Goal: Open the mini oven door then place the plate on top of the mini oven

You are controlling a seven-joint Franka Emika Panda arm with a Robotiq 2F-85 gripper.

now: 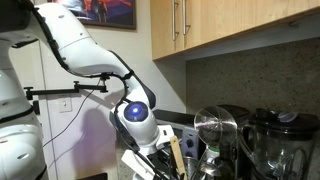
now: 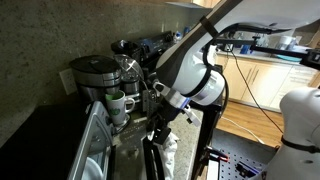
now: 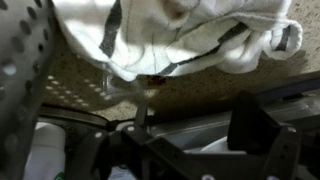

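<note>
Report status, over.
Tool low at the counter, open. Mini oven alongside, door state unclear. Striped cloth directly before the tool.

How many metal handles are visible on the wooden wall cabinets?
2. Both show in an exterior view, side by side where two doors meet: first handle, second handle. More may lie outside the frame.

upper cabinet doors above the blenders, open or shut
Shut. In an exterior view the wooden cabinet doors lie flush in one plane, with their handles facing out and no interior showing.
</note>
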